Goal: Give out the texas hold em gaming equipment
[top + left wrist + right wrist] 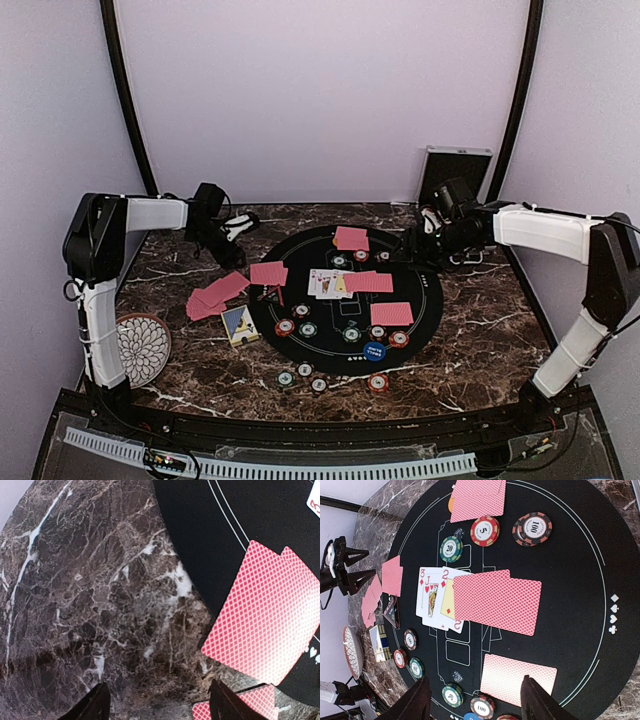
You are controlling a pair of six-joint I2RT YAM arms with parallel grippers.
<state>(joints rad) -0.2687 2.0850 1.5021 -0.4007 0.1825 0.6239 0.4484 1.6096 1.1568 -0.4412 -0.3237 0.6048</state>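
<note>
Both pincers hang over the far half of the bench (480, 330), and each is empty. The left pincer (160, 707) hovers above bare marble just off the left rim of the round black mat (420, 285). Its 2 fingers (97, 705) are parted, with nothing between them. The left pair of cards (265, 625), red backs up, lies just ahead of it on the mat's edge. The right pincer (477, 702) is spread just as wide above the mat's far right side and grips nothing.

At the mat's centre lie 3 face-up cards (436, 597) (a 3, a J and a 2, all red), partly covered by 2 overlapping centre red-backed cards (497, 600). Another red-backed card (517, 679) lies nearer the front. The far pair of cards (477, 499) lies by the back rim with an orange disc (451, 504) peeking from under it. Just beside that pair sit 3 far chips (485, 530), marked 5, 100 and 20.

A row of near chips (308, 329) and a blue button disc (374, 351) sit on the mat's front part. 4 loose chips (305, 370) rest on the marble past its front rim. A loose pile of cards (215, 295) lies off the mat to the left.

A patterned plate (140, 348) sits at the near left, and a chip case (455, 170) stands by the back wall.
</note>
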